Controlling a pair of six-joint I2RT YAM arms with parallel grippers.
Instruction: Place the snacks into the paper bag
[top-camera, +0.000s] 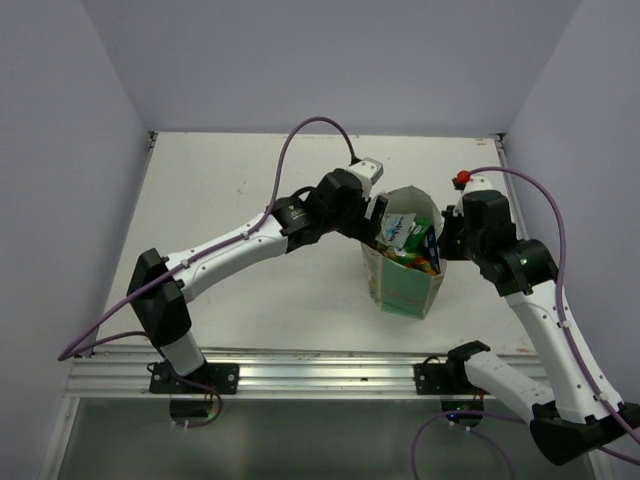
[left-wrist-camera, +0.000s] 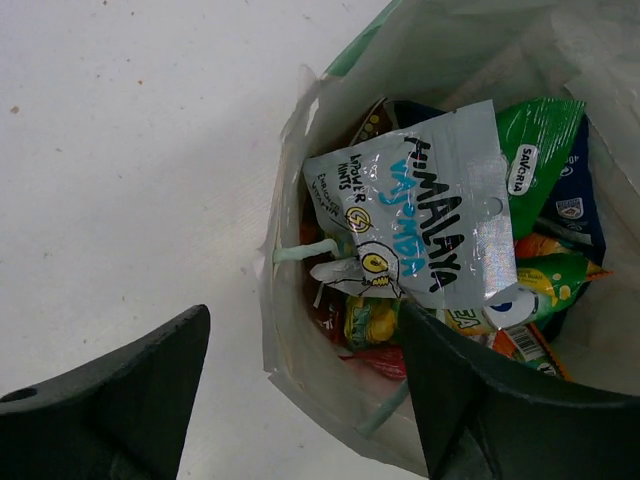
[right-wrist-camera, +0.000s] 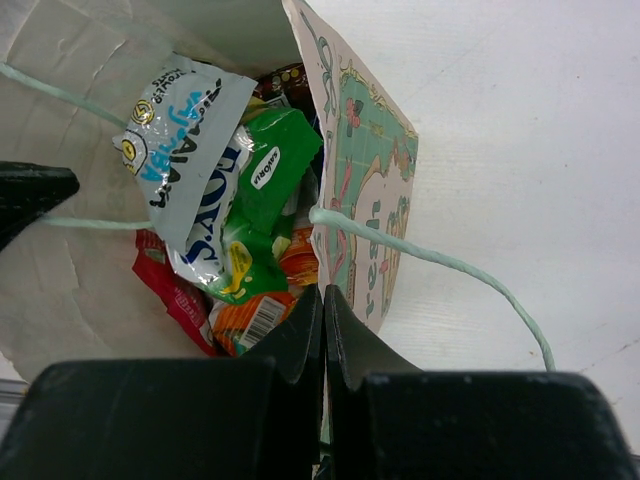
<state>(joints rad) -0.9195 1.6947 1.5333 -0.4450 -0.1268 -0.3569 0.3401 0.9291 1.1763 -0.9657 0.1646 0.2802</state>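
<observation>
White tabletop (top-camera: 220, 200) between pale lavender walls carries the boxy tan-and-green paper bag (top-camera: 405, 290), upright near centre and filled with shiny foil snacks (top-camera: 410, 240). A silvery packet (left-wrist-camera: 430, 220) lies topmost. Left gripper (left-wrist-camera: 302, 330) hangs spread wide and empty over the bag's left rim. Right gripper (right-wrist-camera: 322, 300) is pinched onto the bag's right wall. A small red piece is attached to its camera cable.

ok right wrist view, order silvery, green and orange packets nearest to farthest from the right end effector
1. orange packet, beside the right end effector
2. green packet, middle of the paper bag
3. silvery packet, far upper left
</observation>
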